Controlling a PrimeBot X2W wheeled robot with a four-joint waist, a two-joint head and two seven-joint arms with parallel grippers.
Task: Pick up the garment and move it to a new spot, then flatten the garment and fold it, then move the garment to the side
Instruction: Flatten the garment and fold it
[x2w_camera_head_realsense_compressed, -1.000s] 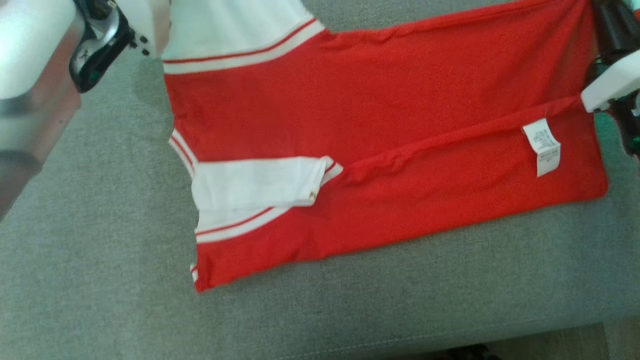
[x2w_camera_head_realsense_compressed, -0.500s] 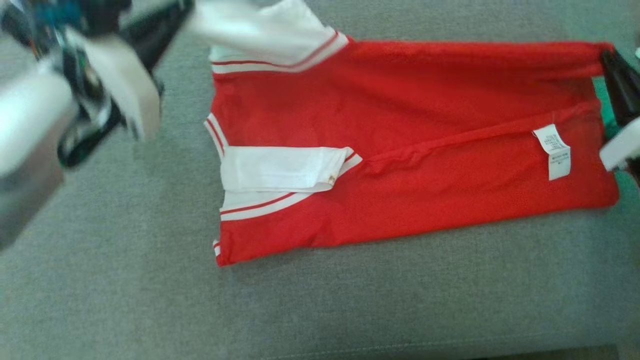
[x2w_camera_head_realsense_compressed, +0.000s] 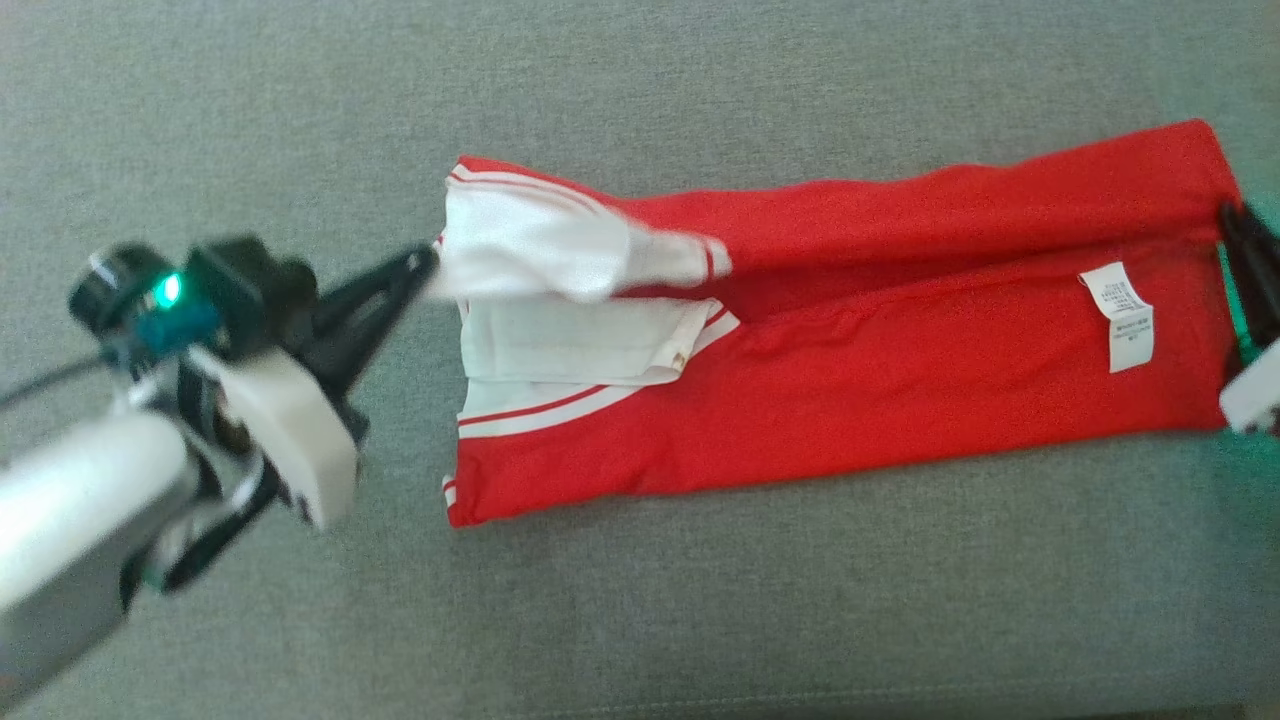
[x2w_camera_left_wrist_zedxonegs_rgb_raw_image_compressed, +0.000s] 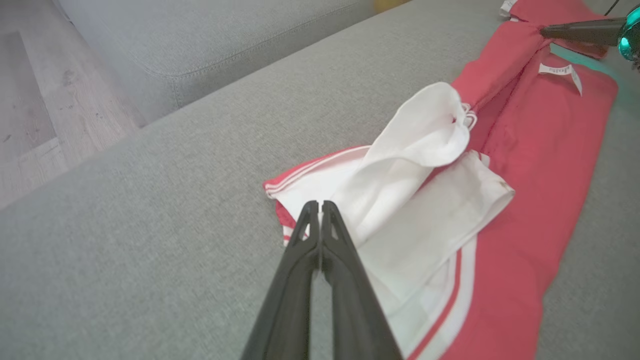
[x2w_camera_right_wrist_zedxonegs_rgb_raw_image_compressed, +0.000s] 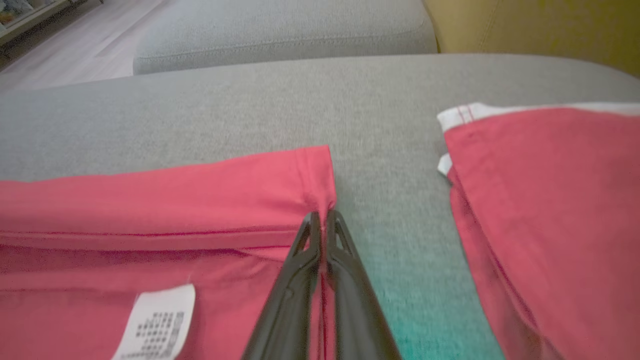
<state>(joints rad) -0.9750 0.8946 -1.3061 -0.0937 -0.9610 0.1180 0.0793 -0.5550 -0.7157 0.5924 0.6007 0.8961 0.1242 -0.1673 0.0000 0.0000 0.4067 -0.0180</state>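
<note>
On the grey sofa cushion (x2w_camera_head_realsense_compressed: 700, 600) the red garment (x2w_camera_head_realsense_compressed: 900, 400) lay stretched out left to right, pretty much in the middle. Its far long edge was doubled over toward the near side, so it looked like a long narrow strip. At the left end the white sleeve (x2w_camera_head_realsense_compressed: 540, 250) was bunched up and lifted a bit over a second white panel lying flat under it. The left gripper (x2w_camera_head_realsense_compressed: 425, 268) sat right at that end, jaws clenched together with the tips on the sleeve's edge, apparently pinching it. Over at the right end, the right gripper (x2w_camera_head_realsense_compressed: 1228, 215) had its jaws squeezed tight on the far corner of the red hem, and the cloth puckered right at the tips. A white care label (x2w_camera_head_realsense_compressed: 1120, 315) lay face up on the red fabric near that end.
</note>
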